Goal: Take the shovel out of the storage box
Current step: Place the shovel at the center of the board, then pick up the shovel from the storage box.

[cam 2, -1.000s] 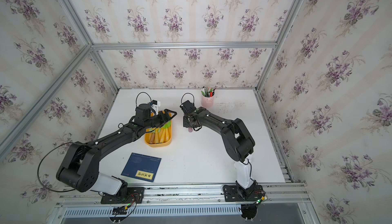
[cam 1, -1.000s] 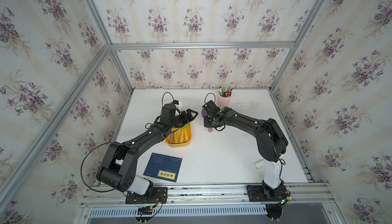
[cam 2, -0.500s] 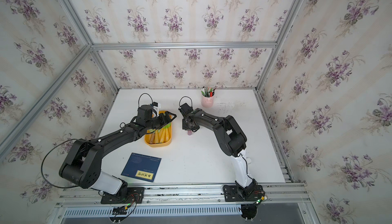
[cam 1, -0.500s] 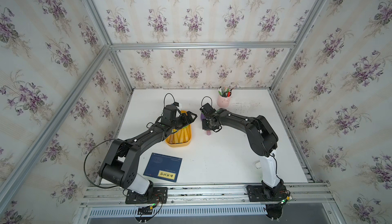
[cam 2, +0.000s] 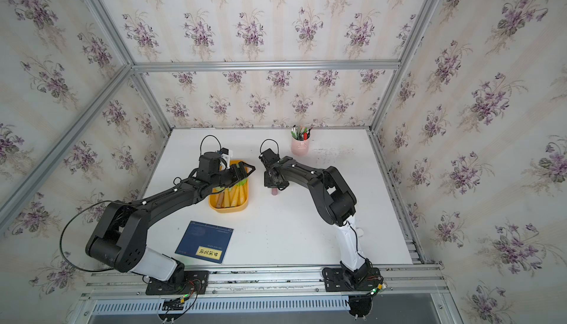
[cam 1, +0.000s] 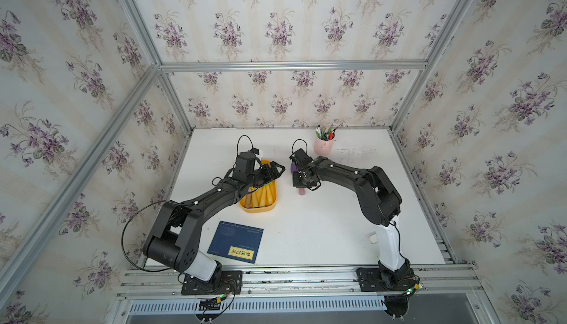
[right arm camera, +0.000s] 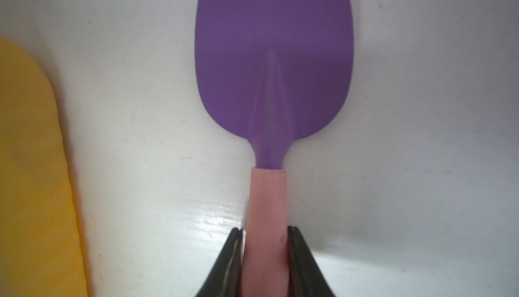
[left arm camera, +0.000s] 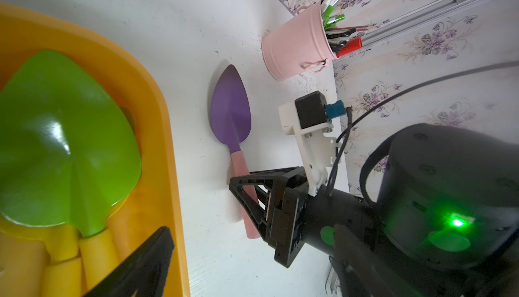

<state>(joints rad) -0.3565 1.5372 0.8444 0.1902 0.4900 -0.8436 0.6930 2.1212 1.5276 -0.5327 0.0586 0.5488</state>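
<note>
Clamped narrow w/ right gripper [right arm camera: 265, 233] on pink handle of purple shovel [right arm camera: 273, 56]. Already outside storage box [cam 1: 257, 207], low at worktop [cam 1: 306, 230] toward far edge, btw box and pen cup [cam 1: 323, 147]. Spread wide, empty w/ left gripper [cam 1: 274, 172] over box. Prob. left to do: let go, back off. Inside box: green shovel [left arm camera: 64, 141].

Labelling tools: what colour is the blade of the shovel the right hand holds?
Purple. The shovel shows best in the right wrist view.
</note>
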